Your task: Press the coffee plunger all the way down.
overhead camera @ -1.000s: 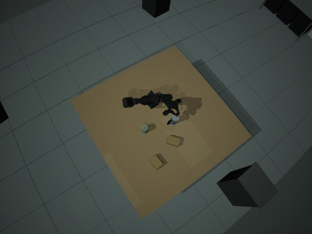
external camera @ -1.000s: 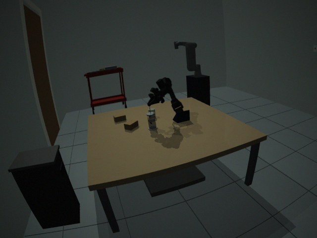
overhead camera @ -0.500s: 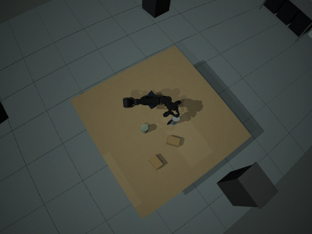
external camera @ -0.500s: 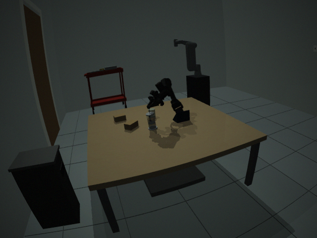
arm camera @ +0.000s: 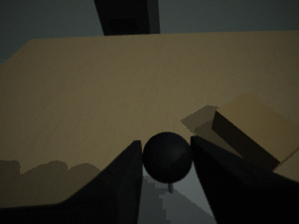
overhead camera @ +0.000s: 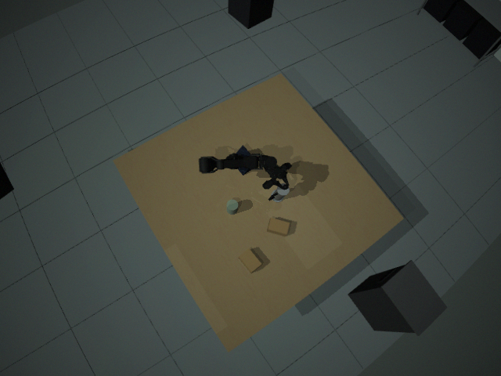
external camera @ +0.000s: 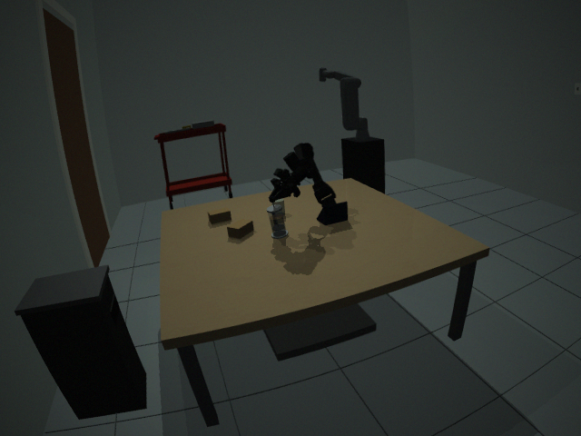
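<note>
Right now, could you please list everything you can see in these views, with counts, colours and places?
Table: one, tan top, dark legs, room centre.
Coffee press: one, clear with grey lid, upright on the table beneath the hand.
Plunger knob: one, black ball, between the fingers.
Blocks: two, tan, on the table beside the press.
Cup: one, pale green, on the table; seen only from the top.
Cart: one, red, by the back wall.
Dark boxes: several, black, on the floor around the table.
Second arm: one, grey, on a black pedestal behind the table.
Door: one, brown, left wall.
Hand: one, black, shut on the plunger knob.
</note>
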`<state>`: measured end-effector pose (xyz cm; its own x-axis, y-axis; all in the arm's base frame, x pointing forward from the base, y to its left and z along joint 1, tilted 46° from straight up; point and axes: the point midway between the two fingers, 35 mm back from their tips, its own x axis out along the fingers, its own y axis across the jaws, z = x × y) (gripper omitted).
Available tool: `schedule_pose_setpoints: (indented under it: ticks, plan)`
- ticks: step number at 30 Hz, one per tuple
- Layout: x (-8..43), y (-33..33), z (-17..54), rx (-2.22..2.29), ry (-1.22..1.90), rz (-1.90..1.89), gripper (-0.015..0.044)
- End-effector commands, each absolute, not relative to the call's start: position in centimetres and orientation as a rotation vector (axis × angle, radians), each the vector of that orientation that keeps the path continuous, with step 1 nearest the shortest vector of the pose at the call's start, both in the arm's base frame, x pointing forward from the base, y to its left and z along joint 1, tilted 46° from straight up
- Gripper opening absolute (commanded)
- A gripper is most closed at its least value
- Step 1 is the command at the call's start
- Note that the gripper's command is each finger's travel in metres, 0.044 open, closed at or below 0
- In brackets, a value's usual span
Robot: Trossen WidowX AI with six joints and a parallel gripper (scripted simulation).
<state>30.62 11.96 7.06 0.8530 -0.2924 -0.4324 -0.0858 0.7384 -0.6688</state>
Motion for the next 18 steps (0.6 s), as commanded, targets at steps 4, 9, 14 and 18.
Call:
schedule_pose_setpoints:
  ticks: [4,9,14,18]
  plan:
    - [30.43,10.82,5.87,-0.783,0.590,-0.138,0.0115]
    - [30.49,10.90,5.82,-0.783,0.590,-0.138,0.0115]
    - [30.54,10.97,5.77,-0.783,0.590,-0.138,0.0115]
    - [30.57,11.02,5.74,-0.783,0.590,-0.138,0.0115]
